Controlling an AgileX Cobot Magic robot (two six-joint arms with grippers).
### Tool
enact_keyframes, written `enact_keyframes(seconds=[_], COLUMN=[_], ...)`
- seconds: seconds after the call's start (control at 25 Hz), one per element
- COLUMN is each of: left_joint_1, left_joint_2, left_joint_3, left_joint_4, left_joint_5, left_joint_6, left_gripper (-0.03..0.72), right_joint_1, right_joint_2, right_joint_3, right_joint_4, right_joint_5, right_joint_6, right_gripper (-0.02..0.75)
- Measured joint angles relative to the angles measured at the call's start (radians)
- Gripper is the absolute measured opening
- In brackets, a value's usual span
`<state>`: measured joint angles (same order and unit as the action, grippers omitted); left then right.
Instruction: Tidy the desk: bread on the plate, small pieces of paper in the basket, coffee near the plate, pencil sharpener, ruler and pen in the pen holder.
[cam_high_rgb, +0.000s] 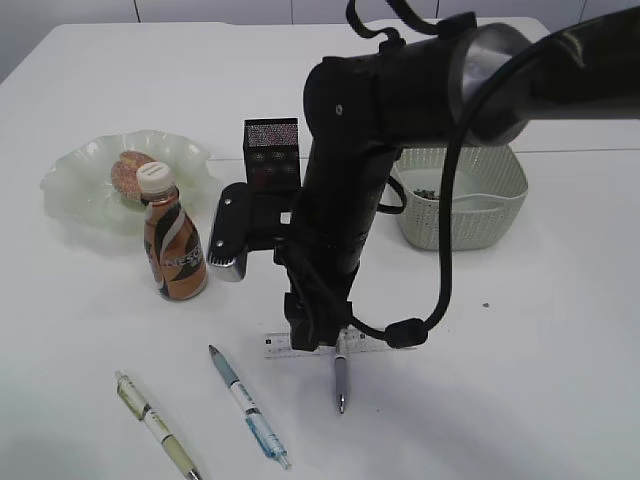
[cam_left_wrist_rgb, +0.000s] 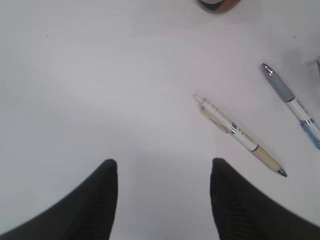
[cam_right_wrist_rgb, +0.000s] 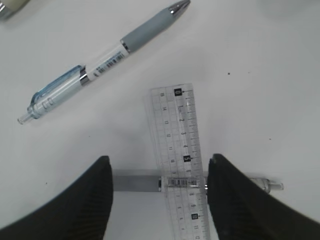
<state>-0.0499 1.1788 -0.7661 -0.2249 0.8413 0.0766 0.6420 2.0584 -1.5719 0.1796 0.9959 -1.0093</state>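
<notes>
My right gripper (cam_right_wrist_rgb: 157, 165) is open, low over the table, its fingers either side of a clear ruler (cam_right_wrist_rgb: 177, 150) that lies across a grey pen (cam_right_wrist_rgb: 140, 181). In the exterior view the right arm reaches over the ruler (cam_high_rgb: 278, 346) and the grey pen (cam_high_rgb: 341, 385). A blue pen (cam_high_rgb: 248, 405) and a beige pen (cam_high_rgb: 155, 425) lie at the front left. My left gripper (cam_left_wrist_rgb: 162, 162) is open and empty over bare table, left of the beige pen (cam_left_wrist_rgb: 240, 136). The bread (cam_high_rgb: 128, 172) sits on the green plate (cam_high_rgb: 75, 190). The coffee bottle (cam_high_rgb: 175, 240) stands beside the plate. I see no pencil sharpener.
A black mesh pen holder (cam_high_rgb: 271, 150) stands behind the right arm. A pale green basket (cam_high_rgb: 470, 215) at the right holds some small dark bits. The blue pen also shows in the right wrist view (cam_right_wrist_rgb: 100, 62) and the left wrist view (cam_left_wrist_rgb: 292, 102).
</notes>
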Motion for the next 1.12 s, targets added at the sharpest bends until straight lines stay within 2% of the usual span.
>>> enact_keyframes(seconds=[1.12], left_joint_1=[0.000], left_joint_2=[0.000], left_joint_3=[0.000], left_joint_4=[-0.024], left_joint_5=[-0.028], left_joint_6=[0.004], left_gripper=[0.433], right_joint_1=[0.000], right_joint_2=[0.145], right_joint_3=[-0.008], right_joint_4=[-0.004], right_joint_5=[-0.115], right_joint_6=[-0.055], right_gripper=[0.440])
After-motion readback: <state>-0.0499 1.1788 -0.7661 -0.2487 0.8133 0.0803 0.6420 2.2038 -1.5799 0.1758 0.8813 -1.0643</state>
